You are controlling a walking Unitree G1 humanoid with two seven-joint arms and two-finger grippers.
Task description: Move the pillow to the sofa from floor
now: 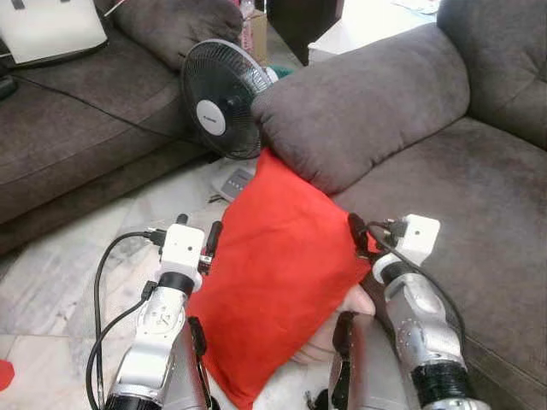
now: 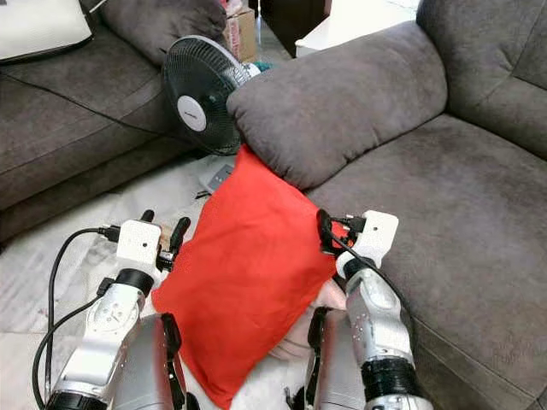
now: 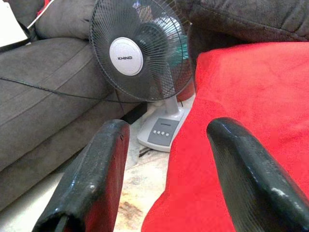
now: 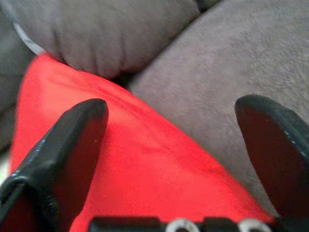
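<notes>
Nearest, the left gripper (image 3: 166, 164) and right gripper (image 4: 183, 145) flank the red pillow (image 1: 273, 282), jaws apart (seemingly pressing its edges). It leans against the sofa (image 1: 444, 196) armrest beside the fan (image 1: 220, 100); lifting onto the seat remains.

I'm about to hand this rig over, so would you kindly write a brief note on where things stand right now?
Left gripper: open, at the left edge of the red pillow, fingers astride that edge in its wrist view.
Right gripper: open, at the pillow's right edge, beside the sofa seat.
Pillow: leaning between both arms, top corner against the sofa's grey armrest, not yet on the seat. A standing fan is close behind.
Done: both grippers at the pillow.
Left: grip it, carry it right onto the seat and let go.
</notes>
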